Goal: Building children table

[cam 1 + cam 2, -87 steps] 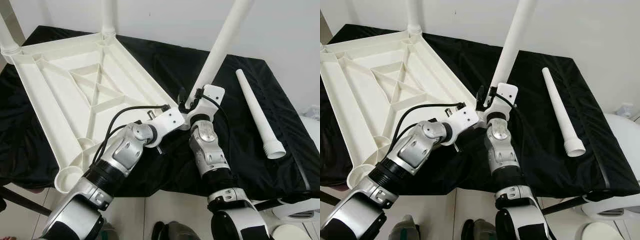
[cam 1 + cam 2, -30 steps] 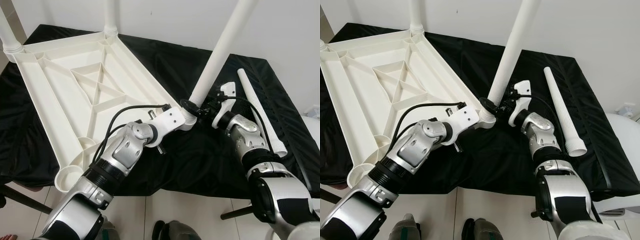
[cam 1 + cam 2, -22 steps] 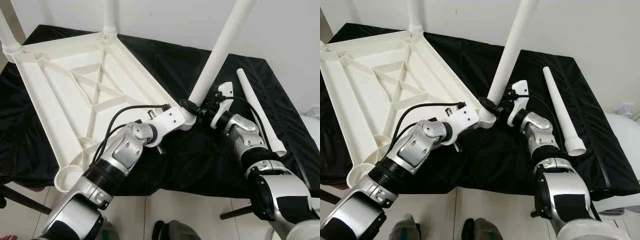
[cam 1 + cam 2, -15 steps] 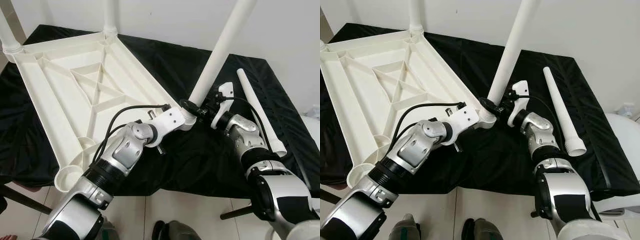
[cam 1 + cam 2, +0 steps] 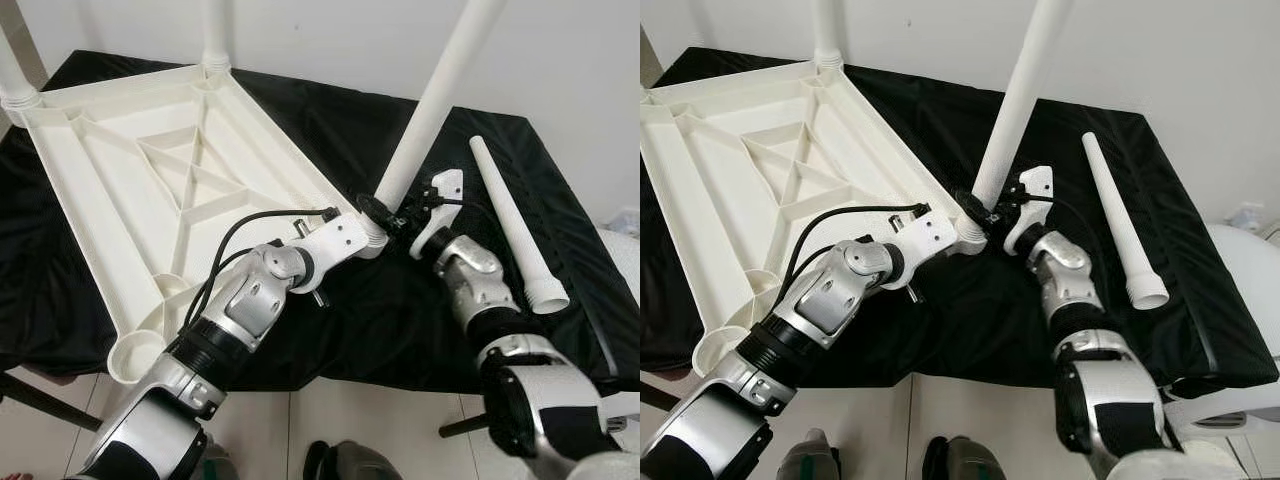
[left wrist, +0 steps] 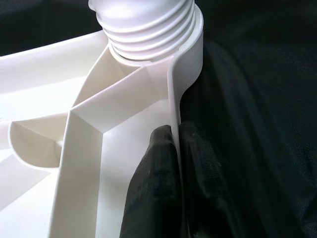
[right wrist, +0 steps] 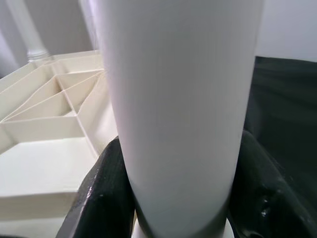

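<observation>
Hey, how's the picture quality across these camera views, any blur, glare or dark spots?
Eye views: sharp, evenly lit, black cloth swallows detail. Left wrist view: crisp on the tabletop rim, fingers dark. Right wrist view: the leg looms close and soft, slightly washed out.

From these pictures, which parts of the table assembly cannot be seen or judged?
- Top of the table leg held by the right gripper: cut off by the upper edge, eye views.
- Left gripper on the tabletop rim: hidden behind its wrist in eye views.
- Thread depth in the corner socket: cannot tell.
- Loose leg: its narrow end's detail too small.
</observation>
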Motion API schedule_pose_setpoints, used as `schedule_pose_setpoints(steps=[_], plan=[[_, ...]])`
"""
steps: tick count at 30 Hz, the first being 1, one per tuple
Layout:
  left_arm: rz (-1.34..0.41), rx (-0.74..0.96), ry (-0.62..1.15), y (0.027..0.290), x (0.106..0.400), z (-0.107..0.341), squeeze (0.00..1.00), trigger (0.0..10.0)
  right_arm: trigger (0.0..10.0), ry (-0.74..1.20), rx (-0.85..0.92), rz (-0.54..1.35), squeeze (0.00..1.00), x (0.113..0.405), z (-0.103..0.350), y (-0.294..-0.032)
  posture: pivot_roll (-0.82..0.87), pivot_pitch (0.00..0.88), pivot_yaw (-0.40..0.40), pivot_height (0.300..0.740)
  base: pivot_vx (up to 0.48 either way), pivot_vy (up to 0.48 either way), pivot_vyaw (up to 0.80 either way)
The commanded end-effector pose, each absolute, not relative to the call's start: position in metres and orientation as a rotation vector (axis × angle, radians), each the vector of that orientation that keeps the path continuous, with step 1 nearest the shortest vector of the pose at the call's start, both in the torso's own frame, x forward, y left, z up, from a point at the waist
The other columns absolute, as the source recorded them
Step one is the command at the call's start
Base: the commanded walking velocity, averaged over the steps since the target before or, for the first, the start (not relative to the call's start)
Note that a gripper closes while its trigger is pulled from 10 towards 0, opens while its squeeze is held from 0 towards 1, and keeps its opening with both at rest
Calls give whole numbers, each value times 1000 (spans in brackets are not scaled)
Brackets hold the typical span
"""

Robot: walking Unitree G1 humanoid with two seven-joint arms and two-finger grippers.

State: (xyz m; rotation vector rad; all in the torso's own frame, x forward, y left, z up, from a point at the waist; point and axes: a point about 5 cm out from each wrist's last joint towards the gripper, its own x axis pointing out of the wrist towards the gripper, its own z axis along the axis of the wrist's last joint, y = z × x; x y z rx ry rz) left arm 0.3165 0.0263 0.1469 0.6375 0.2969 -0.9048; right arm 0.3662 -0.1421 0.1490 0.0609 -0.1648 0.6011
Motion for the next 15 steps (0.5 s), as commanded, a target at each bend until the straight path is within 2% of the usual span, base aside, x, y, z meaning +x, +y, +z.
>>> schedule_pose_setpoints(steps=[1, 7, 15], plan=[[-950, 646, 266, 15, 312, 150, 0, 10000, 10000, -180, 92, 525, 0, 367, 152, -143, 81, 30, -124, 740, 0, 0, 0], [-950, 648, 264, 15, 312, 150, 0, 10000, 10000, -264, 150, 450, 0, 359, 164, -117, 84, 25, -128, 740, 0, 0, 0], [-947, 650, 262, 15, 311, 150, 0, 10000, 10000, -269, 191, 332, 0, 354, 168, -96, 93, 21, -134, 740, 0, 0, 0]])
